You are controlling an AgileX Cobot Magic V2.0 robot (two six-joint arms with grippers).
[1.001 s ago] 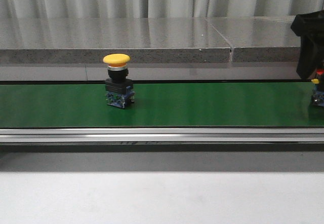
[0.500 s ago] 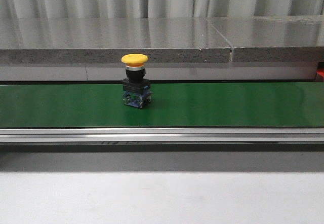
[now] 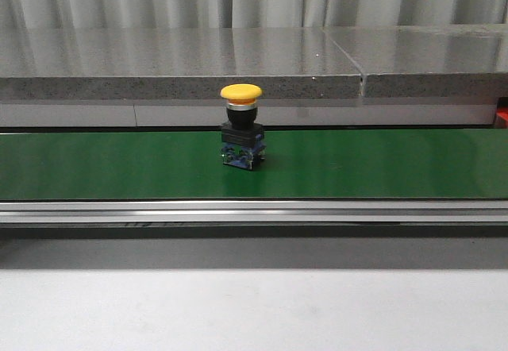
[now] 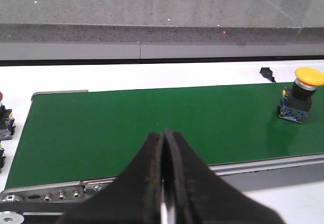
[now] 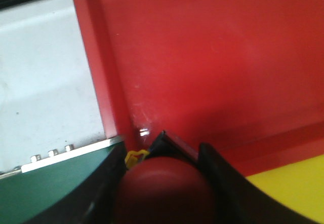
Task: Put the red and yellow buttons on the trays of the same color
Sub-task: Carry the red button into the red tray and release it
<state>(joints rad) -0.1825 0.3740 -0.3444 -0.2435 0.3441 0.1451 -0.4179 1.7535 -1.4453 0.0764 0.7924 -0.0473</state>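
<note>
Yellow button (image 3: 240,125): upright mid-belt (image 3: 381,164), mushroom cap on black-and-blue body
Red button (image 5: 164,186): clasped in right gripper (image 5: 162,183), over red tray (image 5: 202,57)
Yellow tray (image 5: 291,181): beside red tray
Left gripper (image 4: 164,178): clenched, holding nothing, above belt's near edge

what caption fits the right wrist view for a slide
Right gripper holding a red button above the red tray, yellow tray alongside.

I read no text, label, brand, number or sign anywhere in my views: nothing legible on the yellow button (image 3: 240,136), on the green belt (image 3: 357,163), or on the red tray (image 5: 202,57).
</note>
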